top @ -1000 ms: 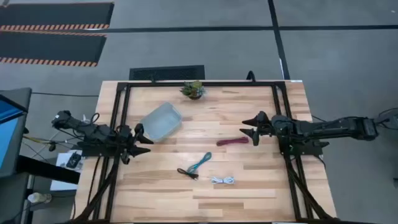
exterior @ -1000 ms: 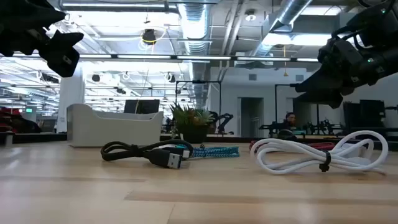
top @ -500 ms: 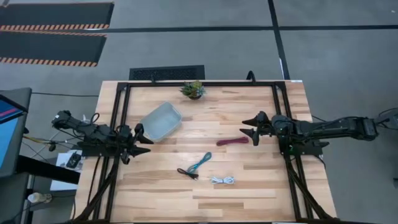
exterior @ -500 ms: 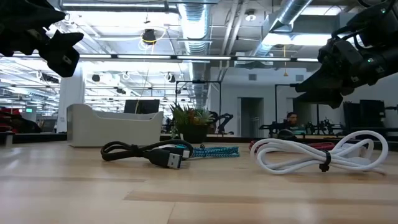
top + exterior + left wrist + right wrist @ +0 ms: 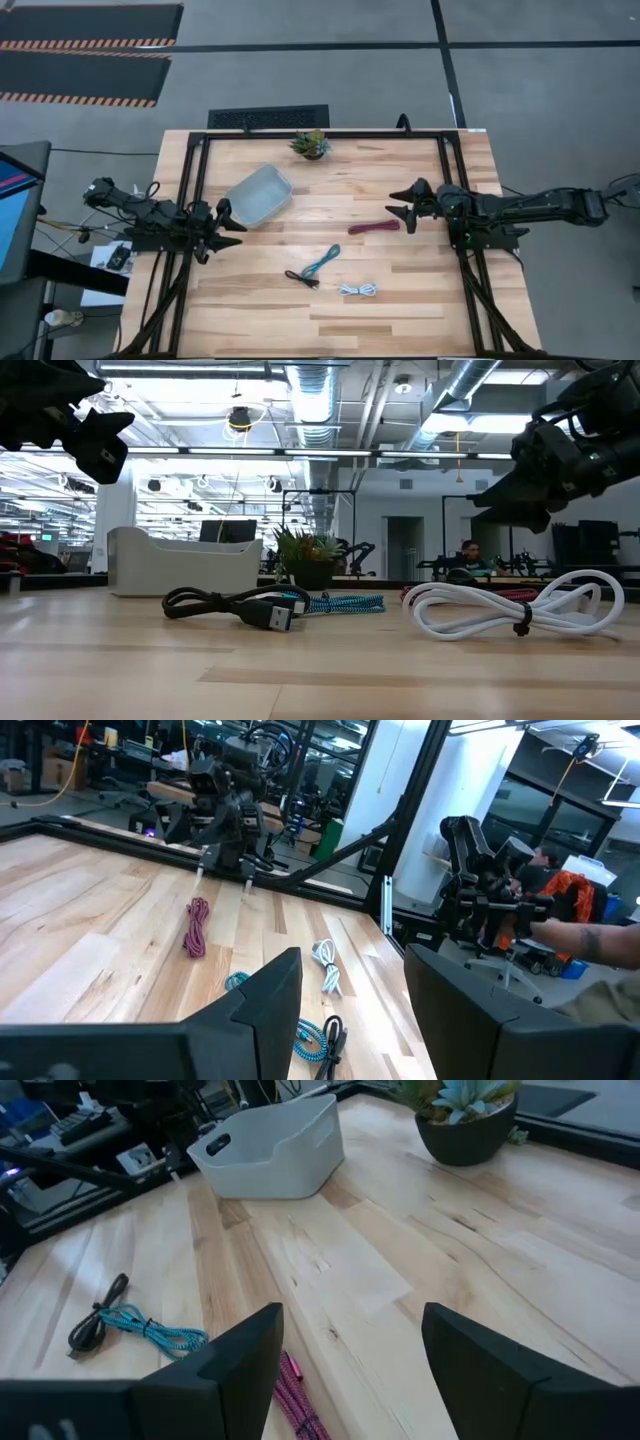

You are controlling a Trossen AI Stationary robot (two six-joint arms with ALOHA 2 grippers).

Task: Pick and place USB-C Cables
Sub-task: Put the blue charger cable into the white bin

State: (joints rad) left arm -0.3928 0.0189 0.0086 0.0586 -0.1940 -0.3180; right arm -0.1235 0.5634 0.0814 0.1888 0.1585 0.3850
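The right gripper [image 5: 395, 214] stood with its jaws spread and nothing between them, poised at centre right of the high view just beside the maroon cable [image 5: 374, 228], which suggested that cable was the first it meant to take; in the right wrist view the two dark fingers [image 5: 225, 1370] framed bare wood, with only the near end of the maroon bundle [image 5: 297, 1401] showing before it ran off the lower edge; the left gripper [image 5: 232, 233] likewise held its jaws parted and empty at the left of the high view, hovering just below the clear bin [image 5: 259, 196], probably waiting there because the bin was the likely drop point; the teal cable [image 5: 322, 260] and the black cable [image 5: 301, 278] lay touching at lower centre, the white cable [image 5: 358, 290] near them to the lower right, all well apart from the bin and none yet collected, so I judged the task barely begun; a small potted plant [image 5: 311, 144] sat at the top edge of the table [image 5: 420, 300]; in the low view both grippers were cropped by the upper corners and the maroon cable was almost wholly hidden behind the white coil [image 5: 515, 607]; the bin could be seen from above to be empty.
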